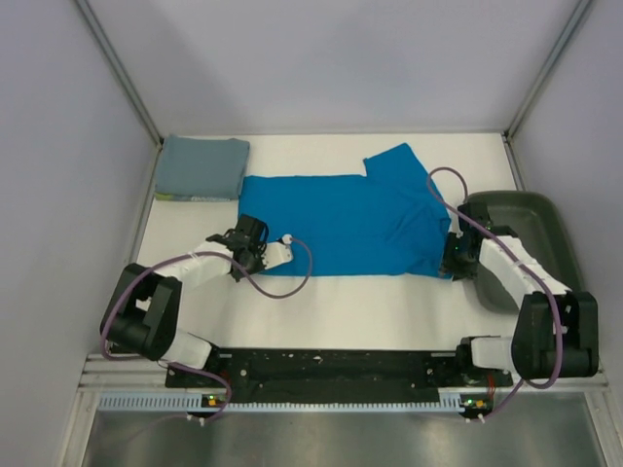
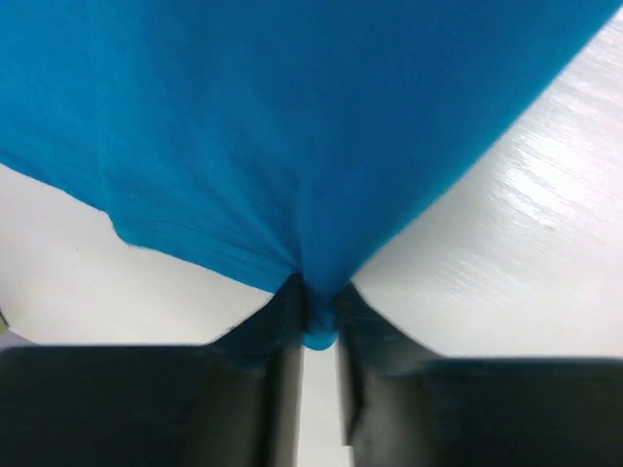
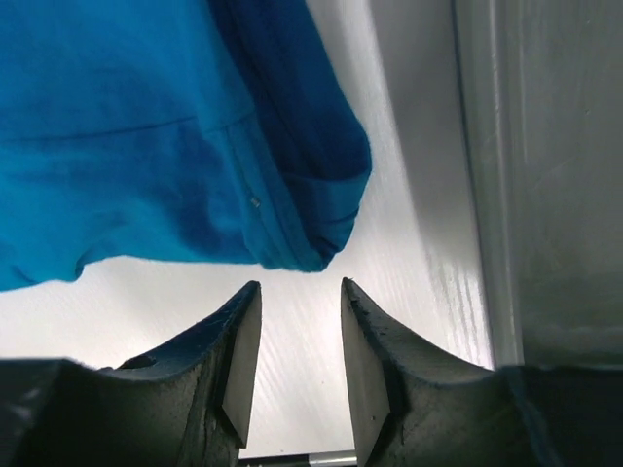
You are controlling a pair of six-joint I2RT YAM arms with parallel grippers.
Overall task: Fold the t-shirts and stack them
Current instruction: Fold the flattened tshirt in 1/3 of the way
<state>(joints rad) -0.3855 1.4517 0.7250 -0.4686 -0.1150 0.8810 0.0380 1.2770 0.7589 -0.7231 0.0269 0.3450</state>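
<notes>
Top external. The cobalt blue t-shirt (image 1: 341, 222) lies spread flat on the table (image 1: 370, 311), one sleeve pointing to the far side. The left gripper (image 1: 258, 255) sits at the shirt's near left corner and the right gripper (image 1: 452, 265) at its near right corner. The grey-blue folded t-shirt (image 1: 201, 167) rests beyond the left gripper, at the far left corner, just touching the blue one. The dark green tray (image 1: 531, 219) stands just to the outer side of the right gripper.

Left wrist. I see the left gripper (image 2: 316, 321) clamped on a pinch of the blue cloth (image 2: 292, 126). The fabric bunches between the fingers and fans out ahead of them. White table (image 2: 526, 263) shows on both sides of the pinch.

Right wrist. The right gripper (image 3: 300, 321) has its jaws apart, with bare table (image 3: 419, 224) between them. The shirt's hemmed corner (image 3: 302, 214) lies just ahead of the fingertips, not between them. I take the grey wall (image 3: 555, 175) to the right of the fingers for the tray's side.
</notes>
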